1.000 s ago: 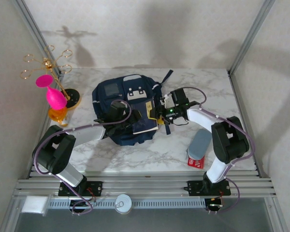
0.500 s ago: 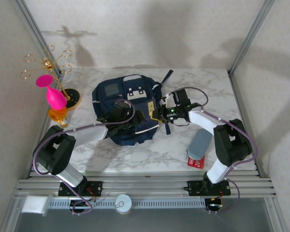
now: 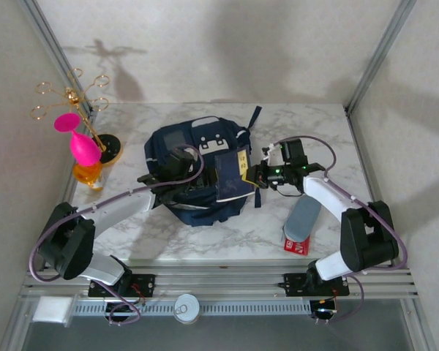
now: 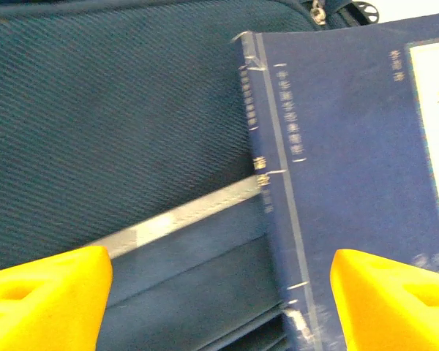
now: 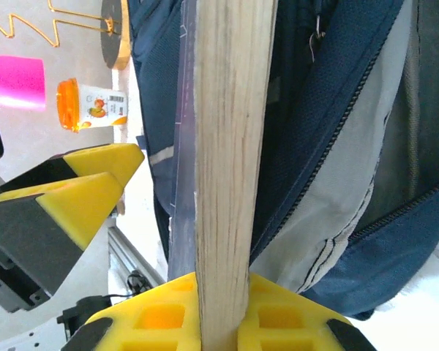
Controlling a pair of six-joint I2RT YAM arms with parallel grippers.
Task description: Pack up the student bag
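Plainly, the right tool point(image 5: 223, 311) is clenched on a book point(image 5: 230, 146): the pale page edges run straight up between its yellow fingers, and the navy cover lies against the student bag point(image 3: 158, 150). The left tool point(image 4: 219, 296) is released, its fingers spread wide over the bag's front pocket and the book's spine, pinching nothing. The bag lies in the middle of the table point(image 3: 227, 234), its zip open and its grey lining showing just beside the book.

I judge that the step in hand is feeding the book into that open mouth. To do it well, the right tool should keep its hold firm and lead with one corner, the page edge in line with the zip so that the teeth do not catch the cover. The free left tool is best used to take the flap and hold the mouth wide — otherwise the book may ride over the fabric instead of going in.

As for writing, the spine bears a column of small pale characters, too blurred to read. The cover carries a yellow label. A small orange bottle point(image 5: 91, 102) shows a fruit picture and a barcode — no legible words.
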